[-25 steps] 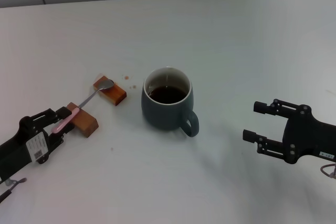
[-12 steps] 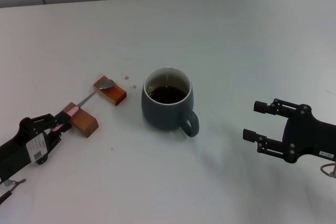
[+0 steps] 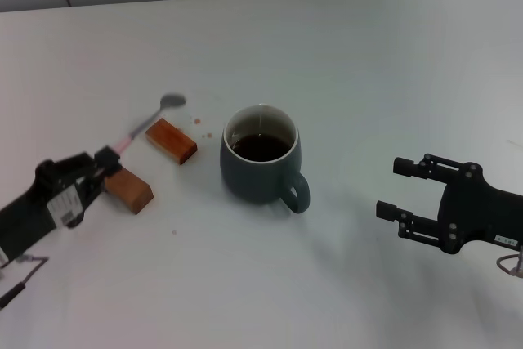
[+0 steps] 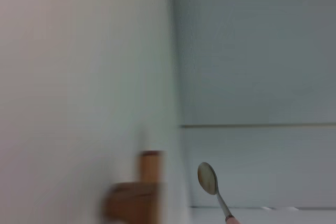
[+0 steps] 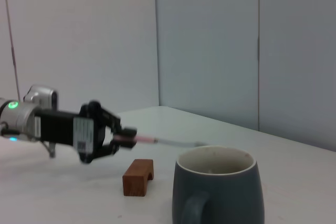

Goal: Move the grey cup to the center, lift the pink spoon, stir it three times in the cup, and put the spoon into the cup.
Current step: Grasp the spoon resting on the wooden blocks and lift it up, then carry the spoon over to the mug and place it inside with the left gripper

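Observation:
The grey cup [image 3: 260, 164] stands mid-table with dark liquid inside and its handle toward me; the right wrist view shows the cup [image 5: 217, 188] close up. My left gripper [image 3: 105, 163] is shut on the pink handle end of the pink spoon [image 3: 151, 116], which hangs in the air left of the cup, its silver bowl pointing away. The right wrist view shows that left gripper [image 5: 116, 136] holding the spoon [image 5: 160, 141] level above the table. In the left wrist view the spoon [image 4: 209, 180] shows its bowl. My right gripper [image 3: 392, 189] rests open, right of the cup.
Two brown wooden blocks lie left of the cup: one block [image 3: 172, 140] nearer it, the other block [image 3: 131, 189] beside my left gripper. A few small brown drops [image 3: 200, 126] mark the white table [image 3: 343, 63] between block and cup.
The left gripper closed on the spoon's pink end and lifted it off the two blocks. The spoon's bowl now hangs farther back. Cup and right arm have not moved.

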Robot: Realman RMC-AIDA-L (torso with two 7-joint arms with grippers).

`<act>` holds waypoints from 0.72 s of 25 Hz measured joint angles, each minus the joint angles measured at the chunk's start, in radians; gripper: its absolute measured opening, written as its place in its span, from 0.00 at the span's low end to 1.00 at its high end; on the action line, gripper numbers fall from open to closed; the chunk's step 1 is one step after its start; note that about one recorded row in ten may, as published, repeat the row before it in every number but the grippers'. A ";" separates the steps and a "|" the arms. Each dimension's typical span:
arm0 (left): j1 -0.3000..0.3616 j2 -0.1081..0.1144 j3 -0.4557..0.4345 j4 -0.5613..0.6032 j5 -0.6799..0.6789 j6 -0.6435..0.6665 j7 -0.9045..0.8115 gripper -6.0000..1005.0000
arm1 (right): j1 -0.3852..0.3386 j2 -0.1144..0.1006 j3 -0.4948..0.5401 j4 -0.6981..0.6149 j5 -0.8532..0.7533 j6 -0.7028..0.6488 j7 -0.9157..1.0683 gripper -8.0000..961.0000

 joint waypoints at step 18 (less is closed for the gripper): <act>-0.390 0.006 0.079 0.375 -0.062 0.443 0.496 0.14 | -0.007 0.003 0.000 0.016 0.000 0.002 -0.006 0.72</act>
